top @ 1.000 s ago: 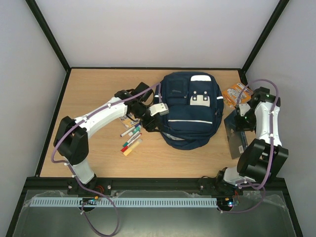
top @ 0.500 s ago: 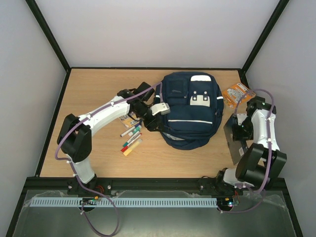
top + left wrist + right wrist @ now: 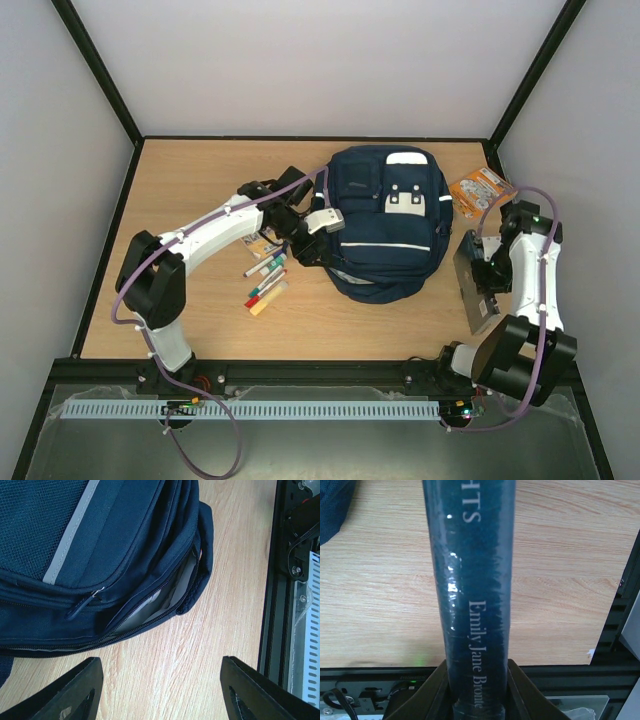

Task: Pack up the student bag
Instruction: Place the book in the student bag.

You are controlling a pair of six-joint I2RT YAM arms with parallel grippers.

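The navy student bag (image 3: 385, 220) lies flat mid-table, its bottom toward the arms. In the left wrist view the bag (image 3: 75, 540) shows a side zip compartment (image 3: 150, 605) gaping open with a grey lining. My left gripper (image 3: 312, 250) is open and empty, low over the wood beside the bag's near-left edge; its point in the wrist view (image 3: 165, 690) lies on bare table. My right gripper (image 3: 490, 268) is shut on a dark blue-green book (image 3: 475, 285) and holds it on edge to the right of the bag. The book's spine (image 3: 472, 580) reads "Emily Jane Bronte" and sits between the jaws (image 3: 476, 680).
Several marker pens (image 3: 266, 283) lie left of the bag, under my left arm. An orange snack packet (image 3: 480, 187) lies at the far right. A small card-like item (image 3: 262, 245) sits by the pens. The black frame rail (image 3: 280, 580) runs along the table's near edge.
My right arm has swung the book nearer and turned it more on edge. My left gripper shifted slightly toward the bag's near-left side, then stayed still.
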